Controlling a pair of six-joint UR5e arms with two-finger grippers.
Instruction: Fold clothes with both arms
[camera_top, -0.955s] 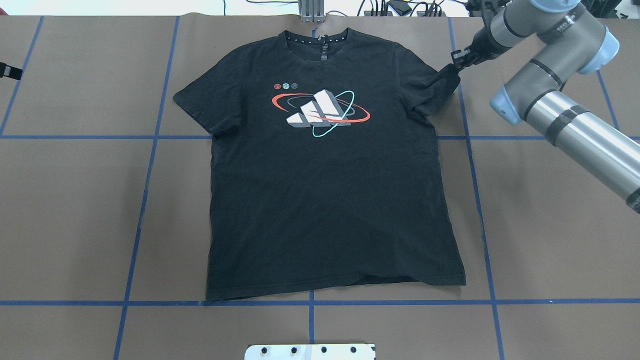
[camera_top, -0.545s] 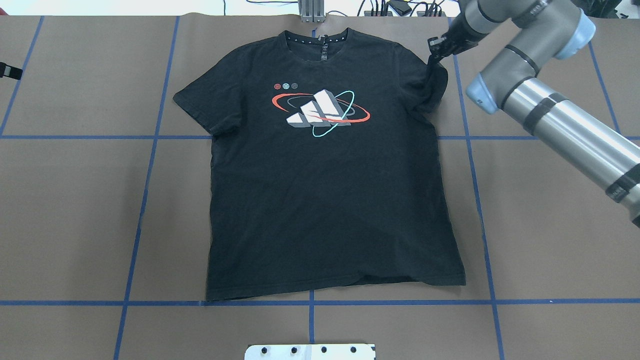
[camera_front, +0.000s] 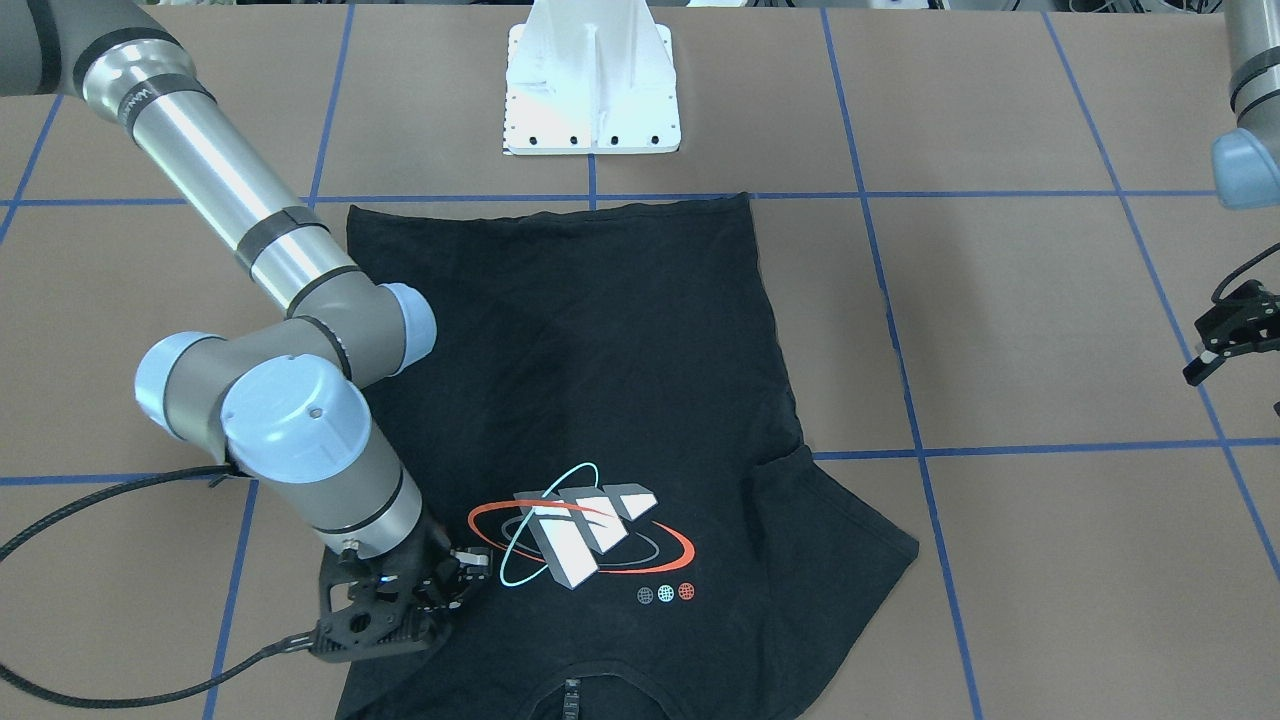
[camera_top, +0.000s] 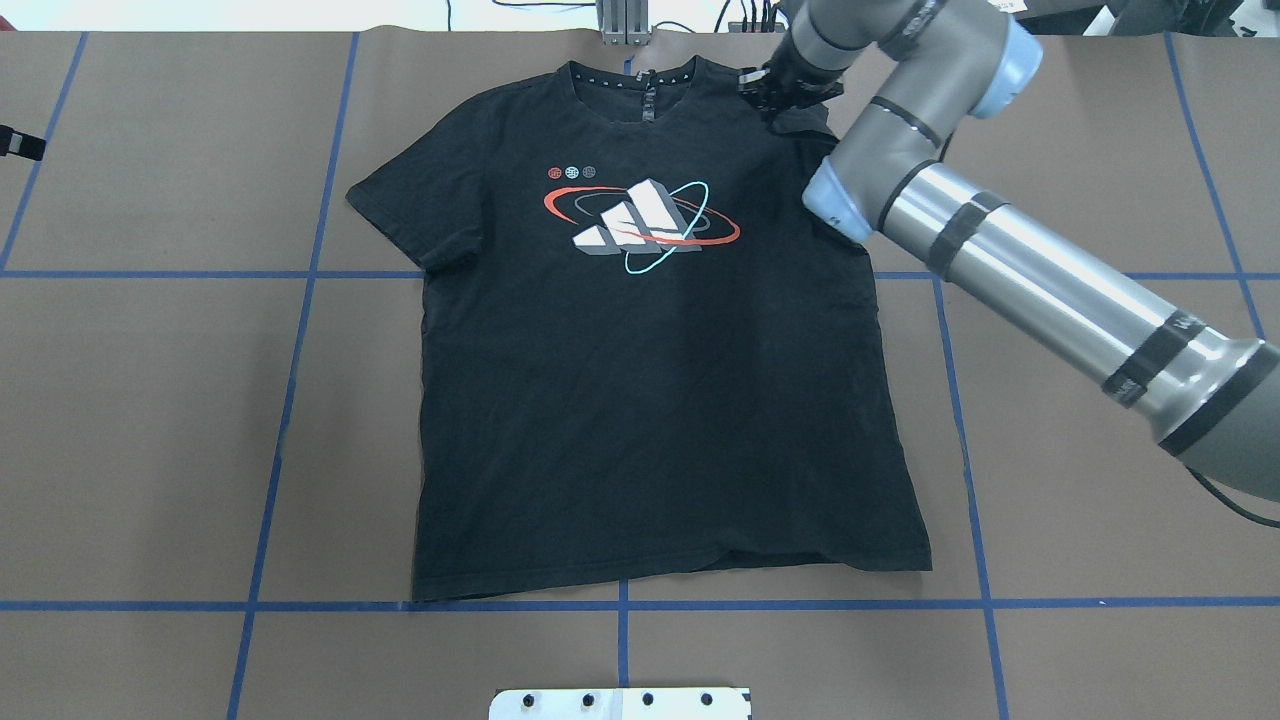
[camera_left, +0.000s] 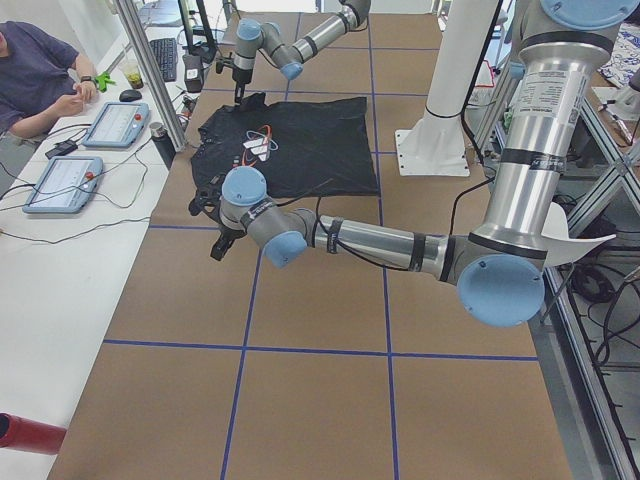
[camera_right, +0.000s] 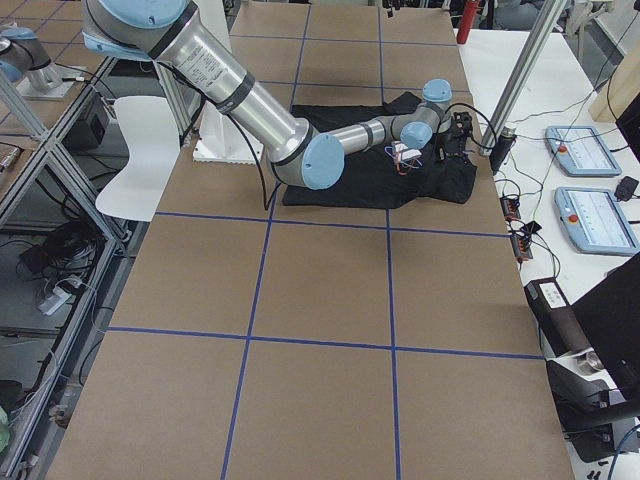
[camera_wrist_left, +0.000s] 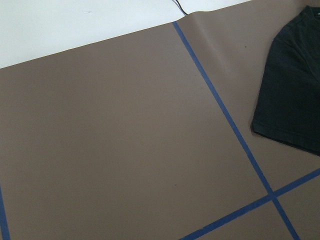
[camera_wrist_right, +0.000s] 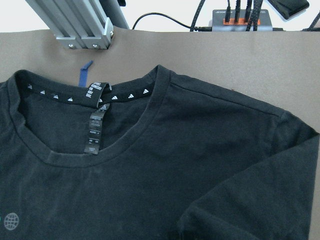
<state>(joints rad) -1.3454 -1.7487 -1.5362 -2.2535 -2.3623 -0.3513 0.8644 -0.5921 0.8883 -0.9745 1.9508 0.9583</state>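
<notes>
Lies flat, print up, in the middle of the counter (camera_top: 150, 400): the shirt (camera_top: 650, 400). Has had its right sleeve (camera_top: 800, 125) swung from out at the side in over the shoulder, pinched in the right claw (camera_top: 770, 92). Looks like the start of the first fold. Leaves the left claw (camera_front: 1225, 345) well off the cloth, open and empty.

Overhead, bare table (camera_top: 150, 420) lies open from 7 to 10 o'clock of the T-shirt (camera_top: 650, 420). The right arm (camera_top: 1010, 275) slants in from 4 o'clock over its 1 o'clock shoulder, and a metal post (camera_top: 622, 22) stands, apparently close, at 12.
</notes>
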